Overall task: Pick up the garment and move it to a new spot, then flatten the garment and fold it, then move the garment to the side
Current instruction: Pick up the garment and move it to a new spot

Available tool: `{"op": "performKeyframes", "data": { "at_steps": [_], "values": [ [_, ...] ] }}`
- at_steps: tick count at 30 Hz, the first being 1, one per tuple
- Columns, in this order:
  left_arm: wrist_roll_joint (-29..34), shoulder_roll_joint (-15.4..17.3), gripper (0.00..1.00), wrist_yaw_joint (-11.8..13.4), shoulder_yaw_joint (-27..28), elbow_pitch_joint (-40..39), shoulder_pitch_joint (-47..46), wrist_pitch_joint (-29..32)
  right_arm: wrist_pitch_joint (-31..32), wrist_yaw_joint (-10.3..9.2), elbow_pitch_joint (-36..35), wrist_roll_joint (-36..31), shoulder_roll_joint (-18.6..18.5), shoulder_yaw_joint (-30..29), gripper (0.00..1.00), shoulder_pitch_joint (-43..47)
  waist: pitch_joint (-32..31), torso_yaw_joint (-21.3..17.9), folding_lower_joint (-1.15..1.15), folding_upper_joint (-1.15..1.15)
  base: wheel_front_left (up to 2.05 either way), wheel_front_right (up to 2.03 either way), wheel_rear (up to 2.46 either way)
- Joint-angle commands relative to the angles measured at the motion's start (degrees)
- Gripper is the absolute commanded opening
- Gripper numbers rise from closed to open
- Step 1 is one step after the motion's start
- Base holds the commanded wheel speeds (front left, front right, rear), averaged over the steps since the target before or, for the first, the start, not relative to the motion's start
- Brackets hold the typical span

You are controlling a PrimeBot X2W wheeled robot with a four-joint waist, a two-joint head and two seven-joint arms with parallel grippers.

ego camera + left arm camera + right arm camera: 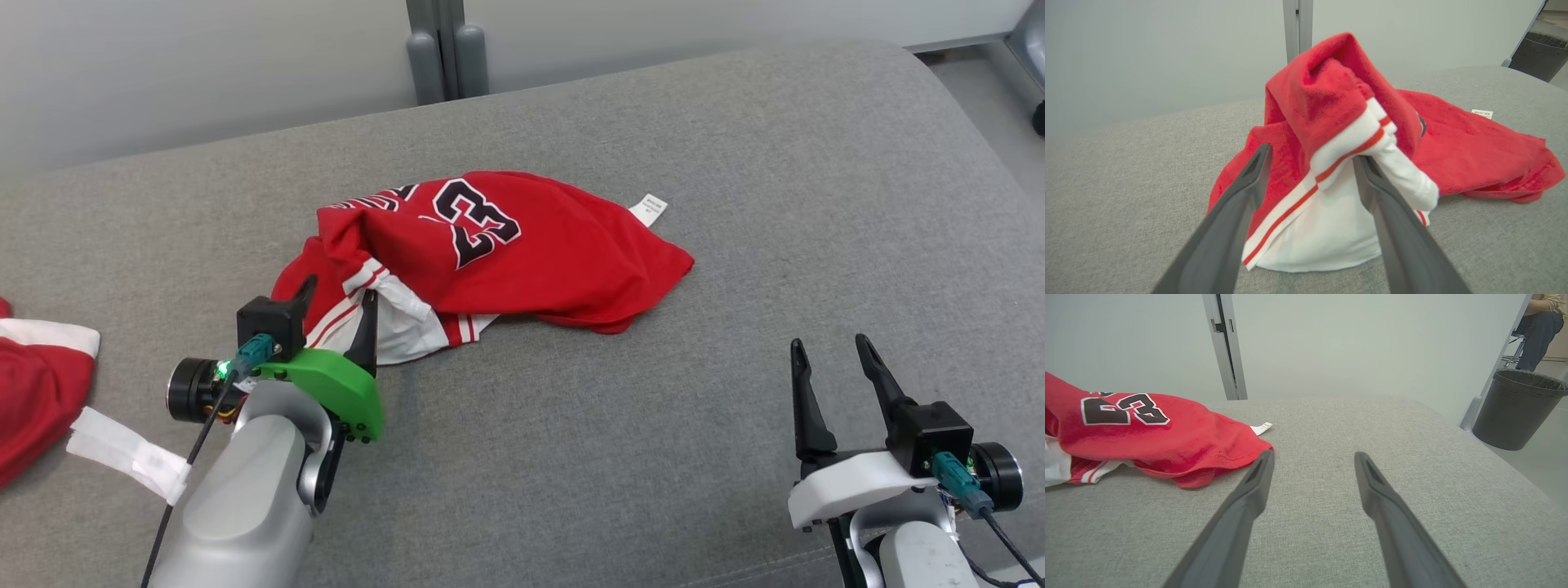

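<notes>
Nearest, at the lower right of the head view, the right claw (829, 347) hangs over the bare grey cushion (653, 457). Its two dark fingers are spread wide with nothing between them, and its own wrist view shows the same gap (1314, 457) with plain grey fabric under it. At the lower left edge lie another red-and-white cloth (33, 392) and a white strip (122, 457), just beside the left forearm.

A little further on, the left claw (339, 314), on its green mount, stands at the near-left end of the garment (531, 261). Its fingers are wide apart too. In the left wrist view (1312, 155) a white panel with red stripes and a peaked red fold of the garment (1327, 98) rise between them. The right finger touches the white cloth and the left lies against the red edge, but nothing is pinched.

The garment, a red jersey with a black 23, lies crumpled mid-cushion. It stretches away to the right from the left claw and sits well apart from the right one, with a white label (649, 208) at its far edge.

Beyond the cushion stand a grey post (445, 49), a dark bin (1515, 412) and a seated person (1539, 326)
</notes>
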Motion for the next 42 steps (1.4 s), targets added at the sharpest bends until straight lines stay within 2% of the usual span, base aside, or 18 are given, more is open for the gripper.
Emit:
{"op": "performKeyframes", "data": {
  "at_steps": [1,9,21,30,42],
  "values": [
    [0.1,-0.1,1.0,0.3,0.3,-1.0,1.4,-0.5,-0.2,0.01,0.2,-0.4,-0.1,-0.3,1.0,0.3,-2.1,1.9,0.0,0.0,0.0,0.0,0.0],
    [1.6,-0.7,1.0,1.6,3.0,-11.2,8.9,-0.4,-0.2,0.01,0.4,-1.6,-0.1,-2.0,1.0,2.5,-7.6,6.1,0.0,0.0,0.0,0.0,0.0],
    [2.9,-2.8,1.0,4.9,8.7,-22.5,24.4,-0.4,-0.2,0.01,0.1,-0.4,-0.1,-3.1,1.0,5.1,-11.2,10.9,0.0,0.0,0.0,0.0,0.0],
    [5.0,-3.6,1.0,4.1,13.5,-26.8,31.8,-0.4,-0.2,0.01,0.3,0.9,-0.1,-2.4,1.0,6.6,-12.3,11.4,0.0,0.0,0.0,0.0,0.0],
    [7.1,-4.6,1.0,3.4,15.6,-26.2,32.1,-0.4,-0.2,0.01,1.0,0.6,-0.1,-1.3,1.0,6.1,-12.2,10.7,0.0,0.0,0.0,0.0,0.0]
  ]
}}
